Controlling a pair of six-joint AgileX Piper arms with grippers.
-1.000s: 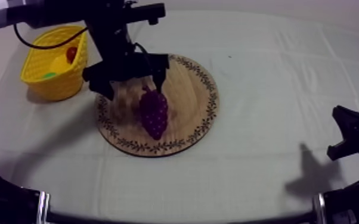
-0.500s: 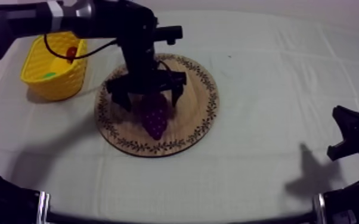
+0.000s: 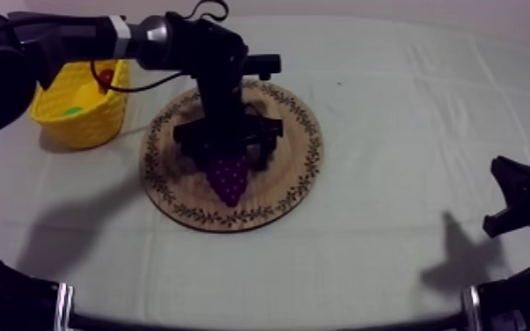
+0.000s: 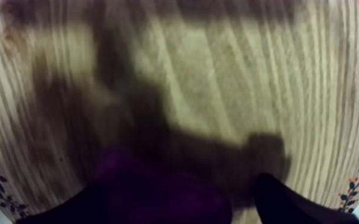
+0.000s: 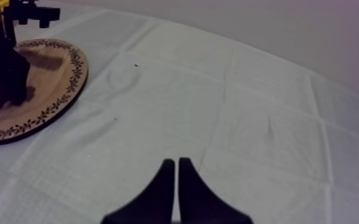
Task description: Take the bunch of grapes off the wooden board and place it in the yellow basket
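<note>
The left end effector (image 3: pixel 227 151) hangs over the board (image 3: pixel 293 167), right above the grapes (image 3: pixel 228 180). Its fingers (image 4: pixel 280 202) are spread wide, one at each side of the grapes, which lie between them on the wood; whether the fingers touch the fruit I cannot tell. The grapes lie near the middle of the board, a little toward its near rim. The basket (image 3: pixel 57 119) stands on the table (image 3: pixel 392 97) just left of the board, apart from it, with a small red fruit (image 3: pixel 104 77) inside. The right end effector (image 5: pixel 176 164) sits low over the table, well right of the board, its fingers pressed together on nothing
</note>
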